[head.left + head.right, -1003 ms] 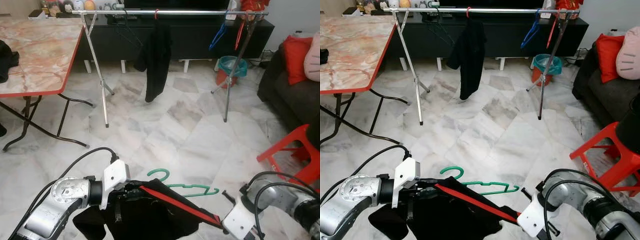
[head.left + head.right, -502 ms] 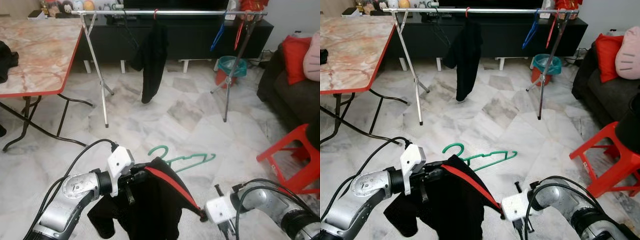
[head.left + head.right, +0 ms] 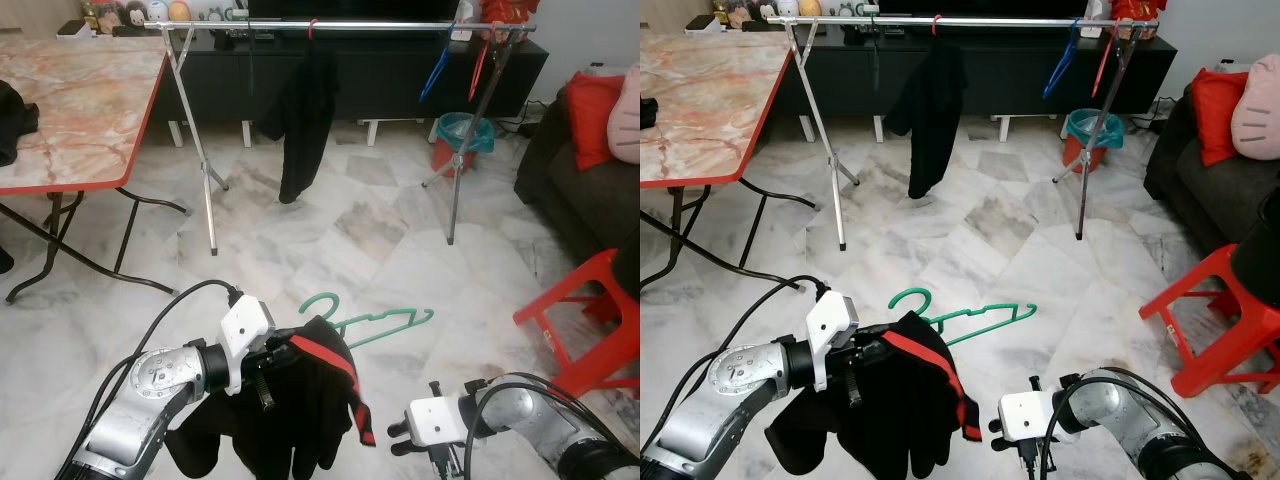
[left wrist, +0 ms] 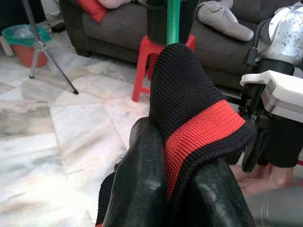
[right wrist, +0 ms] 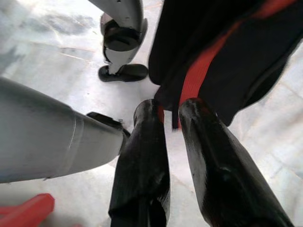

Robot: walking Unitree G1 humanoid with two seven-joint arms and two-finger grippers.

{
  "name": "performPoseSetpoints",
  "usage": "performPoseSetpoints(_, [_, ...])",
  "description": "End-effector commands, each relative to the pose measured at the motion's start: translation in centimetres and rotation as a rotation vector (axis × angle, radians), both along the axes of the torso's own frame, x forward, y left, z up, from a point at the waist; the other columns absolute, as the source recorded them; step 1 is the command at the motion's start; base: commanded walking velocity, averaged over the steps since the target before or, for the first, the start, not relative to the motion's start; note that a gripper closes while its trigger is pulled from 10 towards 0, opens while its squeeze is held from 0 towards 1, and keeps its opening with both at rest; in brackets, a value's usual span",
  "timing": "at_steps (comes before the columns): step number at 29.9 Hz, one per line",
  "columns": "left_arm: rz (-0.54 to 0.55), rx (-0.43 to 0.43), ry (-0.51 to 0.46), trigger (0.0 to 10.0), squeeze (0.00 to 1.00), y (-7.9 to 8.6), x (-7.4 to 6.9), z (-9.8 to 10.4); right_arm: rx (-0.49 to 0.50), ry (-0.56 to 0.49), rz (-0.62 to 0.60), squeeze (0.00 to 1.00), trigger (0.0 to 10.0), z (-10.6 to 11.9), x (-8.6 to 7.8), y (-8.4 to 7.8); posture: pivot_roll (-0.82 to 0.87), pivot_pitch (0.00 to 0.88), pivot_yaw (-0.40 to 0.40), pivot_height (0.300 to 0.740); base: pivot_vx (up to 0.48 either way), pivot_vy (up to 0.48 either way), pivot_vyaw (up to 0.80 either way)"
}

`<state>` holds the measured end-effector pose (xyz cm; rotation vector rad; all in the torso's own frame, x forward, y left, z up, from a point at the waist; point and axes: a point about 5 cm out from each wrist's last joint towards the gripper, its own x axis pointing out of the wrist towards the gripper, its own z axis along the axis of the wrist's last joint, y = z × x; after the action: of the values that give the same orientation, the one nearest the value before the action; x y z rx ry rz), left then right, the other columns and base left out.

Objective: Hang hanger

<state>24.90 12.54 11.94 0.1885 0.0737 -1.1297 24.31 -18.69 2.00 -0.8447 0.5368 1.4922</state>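
Observation:
My left gripper is low at the front left, shut on a green hanger through the fabric draped over it. The hanger's hook and one arm stick out to the right. A black garment with a red stripe hangs limp from it; its knit fold sits between the fingers. My right gripper is low at the front right, its fingers slightly open with nothing between them, just short of the garment's red hem. The drying rack's rail stands across the room.
On the rail hang a black garment, a blue hanger and a red hanger. A marble table with a red edge is at the left, a red stool and dark sofa at the right, a teal bin behind.
The garment was stretched between both grippers; the right gripper has let go of the hem. The cloth now hangs bunched under the left gripper, which rose a little.

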Motion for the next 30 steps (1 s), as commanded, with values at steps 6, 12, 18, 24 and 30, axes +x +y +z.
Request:
performPoseSetpoints(6, [-0.037, 0.051, -0.039, 10.0, 0.00, 0.2, -0.2, 0.2, 0.038, -0.053, -0.025, 1.00, 10.0, 0.9, 0.5, 0.0, -0.02, 0.023, -0.042, 0.740, 0.000, 0.000, 0.00])
performPoseSetpoints(12, [-0.054, 0.103, -0.049, 10.0, 0.00, 0.5, -0.1, -0.4, 0.055, -0.060, -0.018, 1.00, 10.0, 1.5, 0.4, -0.1, -0.02, 0.000, -0.033, 0.740, 0.000, 0.000, 0.00])
performPoseSetpoints(18, [-0.070, 0.111, -0.049, 10.0, 0.00, 0.4, -0.2, -0.4, 0.049, -0.027, 0.011, 1.00, 10.0, 2.0, -0.1, -0.5, -0.02, 0.000, -0.035, 0.740, 0.000, 0.000, 0.00])
performPoseSetpoints(24, [-0.083, 0.135, -0.038, 10.0, 0.00, 0.7, -0.2, -0.7, 0.026, -0.067, 0.021, 1.00, 10.0, 3.3, 0.7, -1.2, -0.02, 0.009, -0.035, 0.740, 0.000, 0.000, 0.00])
performPoseSetpoints(30, [-0.141, 0.189, 0.018, 10.0, 0.00, 0.9, -0.8, -1.8, 0.075, -0.230, -0.017, 0.00, 10.0, 6.6, 3.3, -1.1, -0.02, 0.024, -0.030, 0.740, 0.000, 0.000, 0.00])
